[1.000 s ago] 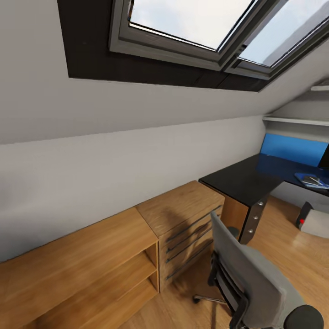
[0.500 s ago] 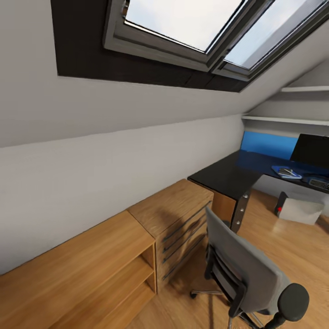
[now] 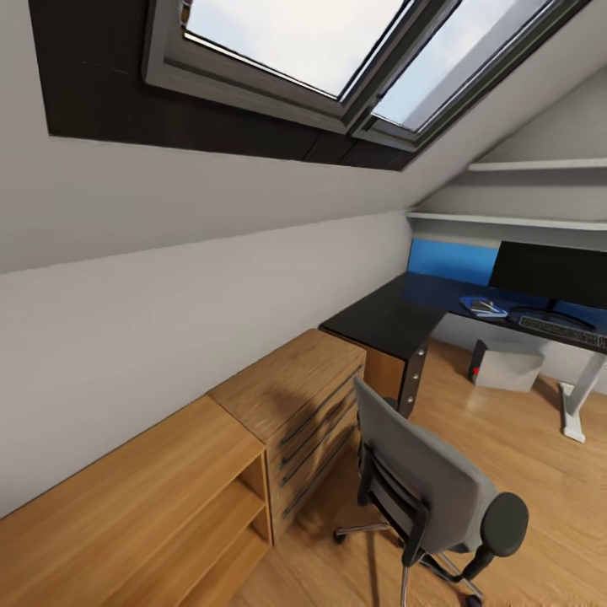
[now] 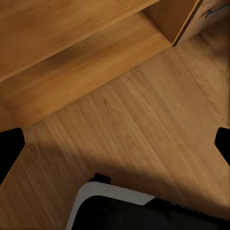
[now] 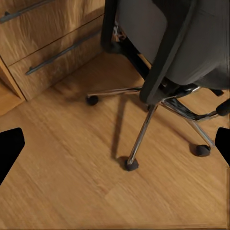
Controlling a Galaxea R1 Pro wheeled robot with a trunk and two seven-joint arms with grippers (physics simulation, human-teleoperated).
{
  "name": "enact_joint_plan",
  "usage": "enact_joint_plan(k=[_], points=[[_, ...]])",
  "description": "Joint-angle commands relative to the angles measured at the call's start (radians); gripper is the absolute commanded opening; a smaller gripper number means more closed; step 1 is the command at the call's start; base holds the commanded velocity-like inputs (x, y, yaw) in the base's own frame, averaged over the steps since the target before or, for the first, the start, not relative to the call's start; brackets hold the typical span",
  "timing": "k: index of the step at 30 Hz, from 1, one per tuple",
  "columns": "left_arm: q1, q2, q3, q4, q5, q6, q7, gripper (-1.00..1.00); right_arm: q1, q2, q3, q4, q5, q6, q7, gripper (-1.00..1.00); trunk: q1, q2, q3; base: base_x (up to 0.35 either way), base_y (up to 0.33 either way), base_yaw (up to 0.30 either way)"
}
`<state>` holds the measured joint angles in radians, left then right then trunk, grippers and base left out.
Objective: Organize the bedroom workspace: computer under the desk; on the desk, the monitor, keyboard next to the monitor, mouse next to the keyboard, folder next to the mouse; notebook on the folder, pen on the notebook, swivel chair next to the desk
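Observation:
The black-topped desk point(image 3: 389, 318) stands at the right under the sloped wall. On it are the black monitor point(image 3: 548, 274), the dark keyboard point(image 3: 563, 325) in front of it, and the blue folder point(image 3: 482, 308) with a small grey thing on top, too small to name. The grey computer point(image 3: 506, 367) sits on the floor under the desk. The swivel chair point(image 3: 421, 482) stands close by with its back to me; its silver base point(image 5: 143, 120) appears in the right wrist view. My left gripper point(image 4: 115, 148) and right gripper point(image 5: 115, 148) hang open over the wood floor, holding nothing.
A light wood cabinet point(image 3: 291, 396) with bar-handle drawers and an open shelf unit point(image 3: 169, 497) runs along the wall at the left. Skylights point(image 3: 320, 51) sit overhead. My own base point(image 4: 139, 211) is visible beneath the left gripper. Open wood floor point(image 3: 523, 455) lies between chair and desk.
The whole view has swung to the right: the monitor, keyboard and white desk leg have come into the picture. Nothing in the room has moved on its own.

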<state>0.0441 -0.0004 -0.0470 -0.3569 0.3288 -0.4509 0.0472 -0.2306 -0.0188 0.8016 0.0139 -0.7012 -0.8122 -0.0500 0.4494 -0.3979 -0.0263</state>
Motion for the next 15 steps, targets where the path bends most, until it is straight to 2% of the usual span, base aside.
enact_joint_plan(k=[1, 15], points=[[0.0, 0.0, -0.005, -0.002, 0.004, -0.002, 0.005, 1.0, -0.001, 0.0, 0.008, 0.001, -0.001, -0.002, -0.005, 1.0, 0.001, -0.002, -0.002, 0.0, 0.007, -0.266], [0.0, 0.0, -0.005, -0.002, 0.004, -0.002, 0.005, 1.0, -0.001, 0.0, 0.008, 0.001, -0.001, -0.002, -0.005, 1.0, 0.001, -0.002, -0.002, 0.0, 0.002, -0.267]])
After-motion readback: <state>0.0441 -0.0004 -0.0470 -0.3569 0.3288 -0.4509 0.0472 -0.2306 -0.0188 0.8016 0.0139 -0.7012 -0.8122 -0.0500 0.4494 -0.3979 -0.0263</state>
